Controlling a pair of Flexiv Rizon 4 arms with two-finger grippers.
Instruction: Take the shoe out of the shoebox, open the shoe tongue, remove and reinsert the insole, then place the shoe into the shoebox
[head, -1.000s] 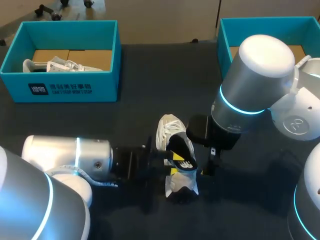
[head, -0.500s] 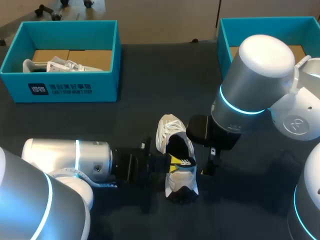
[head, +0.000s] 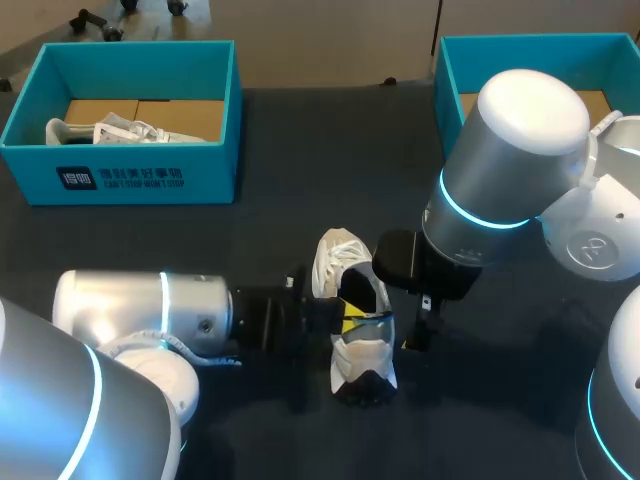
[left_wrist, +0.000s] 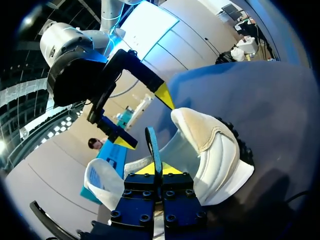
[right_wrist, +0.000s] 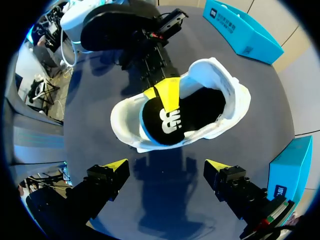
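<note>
A white shoe (head: 355, 345) lies on the dark table between my two arms, seen from above in the right wrist view as the shoe (right_wrist: 220, 90). Its black insole (right_wrist: 175, 117) with a blue edge sits in the opening, one end raised at the rim. My left gripper (head: 347, 322) comes in from the left and is shut on that thin insole edge (left_wrist: 152, 145), its yellow tips (left_wrist: 160, 169) pressed together. My right gripper (right_wrist: 165, 167) hangs open just beside and above the shoe, touching nothing.
A teal shoebox (head: 120, 175) at the back left holds another white shoe (head: 100, 130). A second teal shoebox (head: 450, 70) stands at the back right, partly behind my right arm (head: 500, 170).
My left gripper closed on the insole and pushed slightly right. The insole, lying flatter in the shoe before, is now tilted up at one end. The right arm stayed still.
</note>
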